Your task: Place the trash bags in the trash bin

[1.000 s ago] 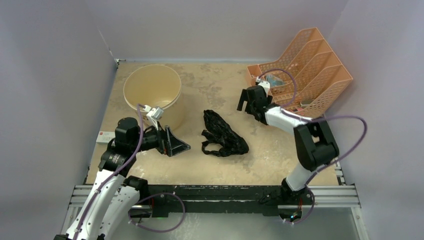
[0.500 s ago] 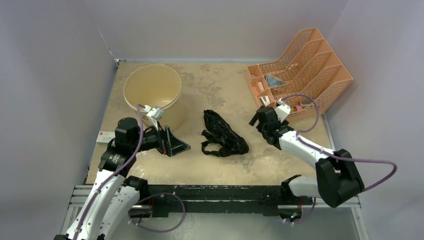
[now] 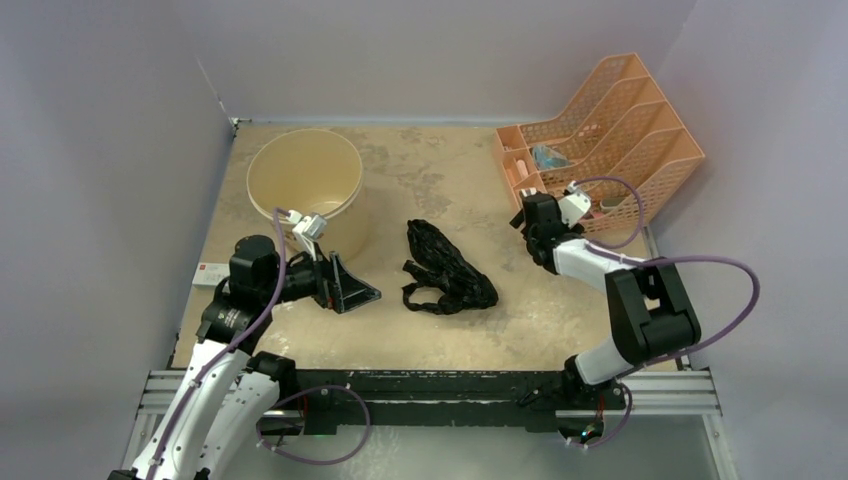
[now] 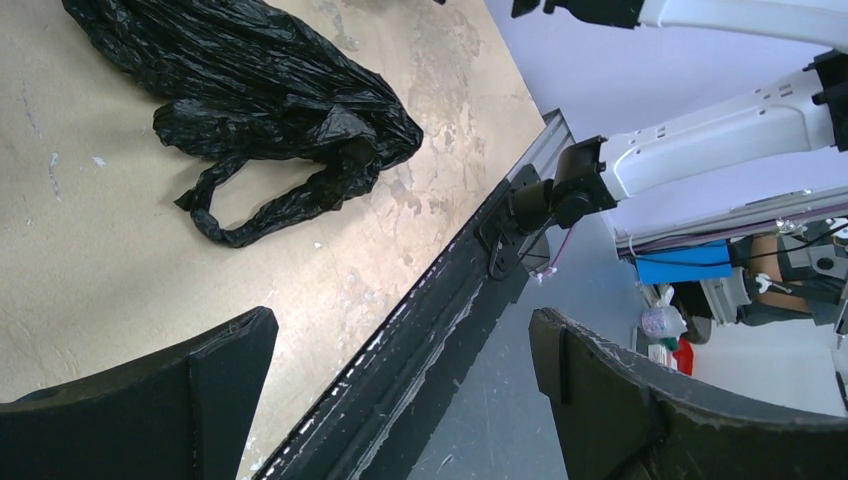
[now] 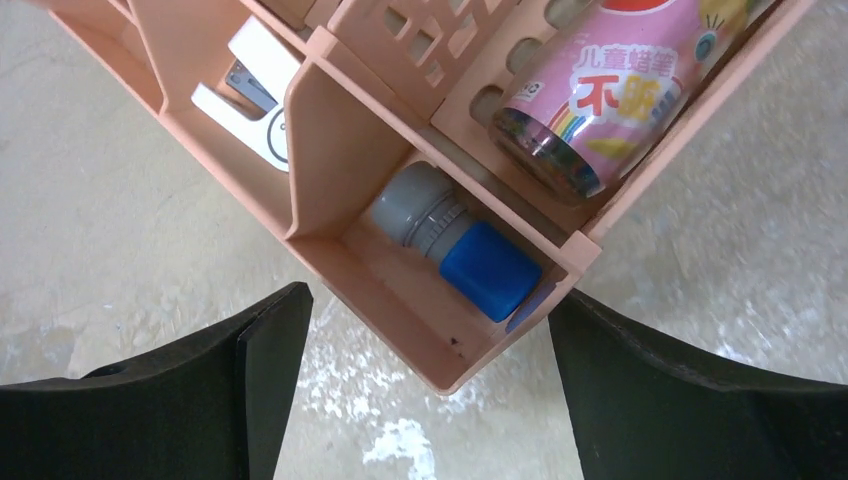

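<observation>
A crumpled black trash bag (image 3: 445, 270) with loop handles lies on the table's middle; it also shows in the left wrist view (image 4: 250, 90). The cream round trash bin (image 3: 306, 185) stands at the back left, open and empty-looking. My left gripper (image 3: 352, 288) is open and empty, well above the table between bin and bag, left of the bag. My right gripper (image 3: 528, 222) is open and empty, hovering at the front corner of the orange organiser (image 5: 440, 330), right of the bag.
The orange mesh desk organiser (image 3: 600, 140) stands at the back right, holding a pink can (image 5: 610, 90), a blue-capped bottle (image 5: 465, 245) and a white stapler (image 5: 245, 100). A small white-and-red card (image 3: 210, 275) lies by the left edge. The black rail (image 3: 430, 385) runs along the front.
The right arm swung: its gripper went from the organiser toward the front, then back up to the organiser's front corner. The left arm and the bag have not moved.
</observation>
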`<action>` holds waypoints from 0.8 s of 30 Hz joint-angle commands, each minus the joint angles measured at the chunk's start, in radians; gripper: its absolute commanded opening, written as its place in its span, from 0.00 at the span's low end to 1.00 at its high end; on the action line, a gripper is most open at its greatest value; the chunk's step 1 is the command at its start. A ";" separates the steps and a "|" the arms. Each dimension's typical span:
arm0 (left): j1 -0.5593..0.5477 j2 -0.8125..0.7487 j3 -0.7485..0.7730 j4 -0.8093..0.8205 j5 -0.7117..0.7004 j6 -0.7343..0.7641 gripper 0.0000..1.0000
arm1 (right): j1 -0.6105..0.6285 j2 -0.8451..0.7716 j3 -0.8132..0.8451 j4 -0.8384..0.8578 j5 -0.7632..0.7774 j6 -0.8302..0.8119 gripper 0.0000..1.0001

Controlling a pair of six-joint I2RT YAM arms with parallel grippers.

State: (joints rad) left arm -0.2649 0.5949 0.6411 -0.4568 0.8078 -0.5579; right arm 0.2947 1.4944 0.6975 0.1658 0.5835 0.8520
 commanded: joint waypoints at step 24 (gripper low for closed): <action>-0.008 0.015 -0.046 -0.075 -0.511 -0.174 0.97 | 0.072 -0.464 -0.158 0.107 -0.849 -0.224 0.97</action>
State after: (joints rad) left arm -0.2680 0.6933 0.6220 -0.4961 0.5877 -0.6304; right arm 0.3481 1.0931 0.6178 0.2249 -0.0937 0.5964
